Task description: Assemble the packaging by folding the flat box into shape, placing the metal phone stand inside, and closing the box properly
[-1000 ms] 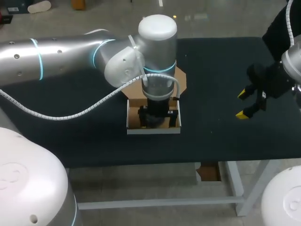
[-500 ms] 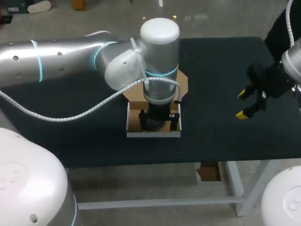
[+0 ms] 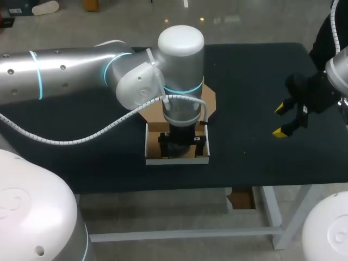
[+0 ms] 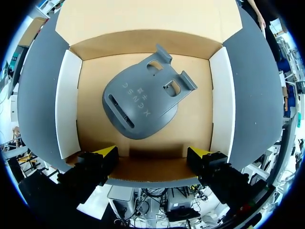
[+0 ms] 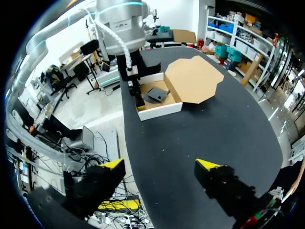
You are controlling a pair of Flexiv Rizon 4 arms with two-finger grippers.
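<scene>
1. Fingers of the left gripper (image 4: 152,155) are spread wide and hold nothing. They hang low at the near edge of the box (image 3: 176,160). Fingers of the right gripper (image 3: 281,119) are wide apart too, with nothing in them, well off to the right over the table (image 3: 98,147).
2. The table is dark, and the box sits near the middle of it.
3. The left arm (image 3: 81,76) reaches across the table and points straight down into the box. From above it hides most of the inside.
4. The box is folded up, with its white walls standing. Its brown lid (image 3: 211,100) lies open and flat behind it, on the far side.
5. The phone stand (image 4: 140,102) is dark grey. It lies flat on the box floor, a bit crooked, ahead of the left fingers and not touching them.
6. I think the stand is in and the lid comes next. To do it well, the left gripper should go straight up, so it does not bump the walls or drag the box. Then one gripper should steady the box while the other lifts the lid by its far edge and folds it over. If the box slides, the lid may not tuck in.
</scene>
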